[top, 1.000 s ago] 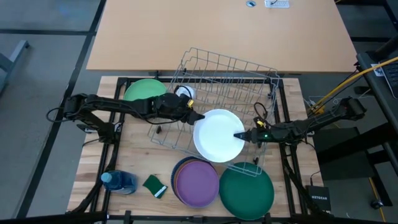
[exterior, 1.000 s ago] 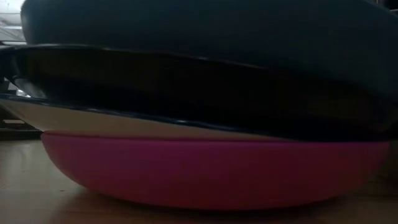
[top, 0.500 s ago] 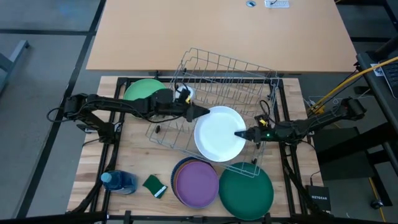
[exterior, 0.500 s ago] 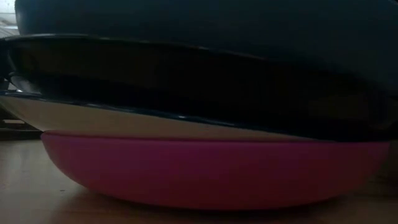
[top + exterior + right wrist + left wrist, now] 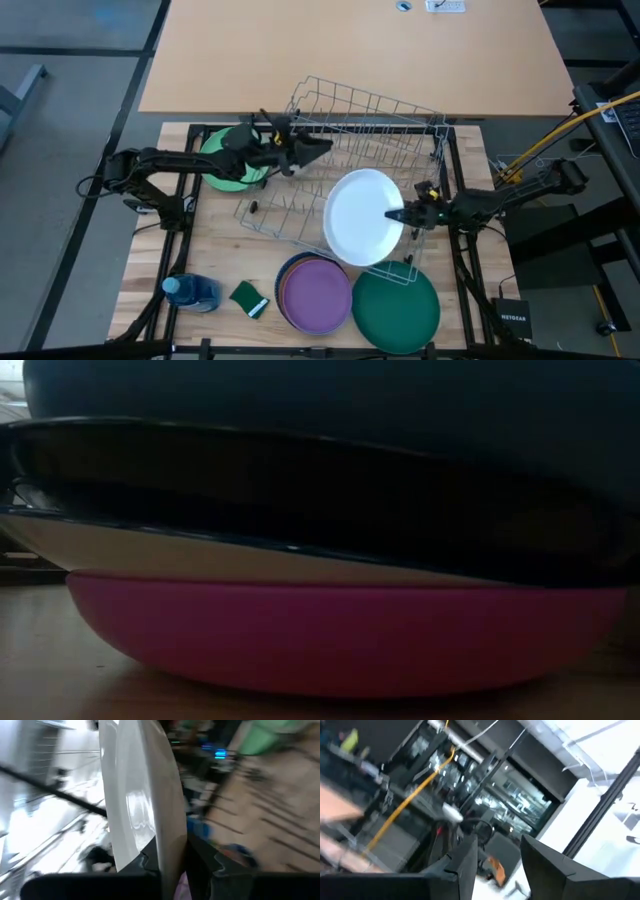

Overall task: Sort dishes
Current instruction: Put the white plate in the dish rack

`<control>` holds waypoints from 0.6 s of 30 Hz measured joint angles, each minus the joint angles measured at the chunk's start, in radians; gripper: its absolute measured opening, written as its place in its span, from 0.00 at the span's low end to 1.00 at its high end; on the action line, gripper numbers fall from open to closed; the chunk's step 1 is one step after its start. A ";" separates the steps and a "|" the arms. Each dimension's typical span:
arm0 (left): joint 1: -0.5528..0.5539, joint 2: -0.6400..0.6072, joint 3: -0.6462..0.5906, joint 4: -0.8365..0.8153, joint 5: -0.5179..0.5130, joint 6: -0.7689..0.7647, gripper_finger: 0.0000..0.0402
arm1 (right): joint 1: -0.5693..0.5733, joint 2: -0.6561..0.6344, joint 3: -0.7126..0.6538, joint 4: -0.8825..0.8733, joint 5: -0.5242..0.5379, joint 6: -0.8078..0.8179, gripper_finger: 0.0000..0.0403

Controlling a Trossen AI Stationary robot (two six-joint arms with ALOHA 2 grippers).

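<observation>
High view: right hand (image 5: 398, 215) pinches white plate (image 5: 364, 216) by rim, plate tilted over wire rack (image 5: 345, 150). Left hand (image 5: 318, 146) empty, fingers parted, at rack's far-left edge, beside light green plate (image 5: 222, 146).

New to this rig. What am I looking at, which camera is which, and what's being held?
Two robot arms work at a wooden table, sorting dishes. The top picture looks straight down. The low one sits at table height, blocked by a stack with a pink plate at the bottom. The other two ride on the wrists. The right claw pinches the rim of a white plate over a wire dish rack. The left claw is open and empty, near the rack's back edge. On the table: a light green plate, a purple plate, a dark green plate, a sponge.
</observation>
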 joint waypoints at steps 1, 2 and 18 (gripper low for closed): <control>0.004 0.000 0.000 0.012 0.000 0.020 0.35 | 0.000 -0.010 0.000 0.034 -0.023 -0.018 0.13; 0.008 0.000 0.000 0.019 0.000 0.041 0.35 | 0.000 -0.020 0.000 0.069 -0.045 -0.037 0.13; -0.077 0.000 -0.001 -0.040 0.000 0.337 0.35 | 0.001 -0.141 0.001 0.525 -0.579 -0.710 0.12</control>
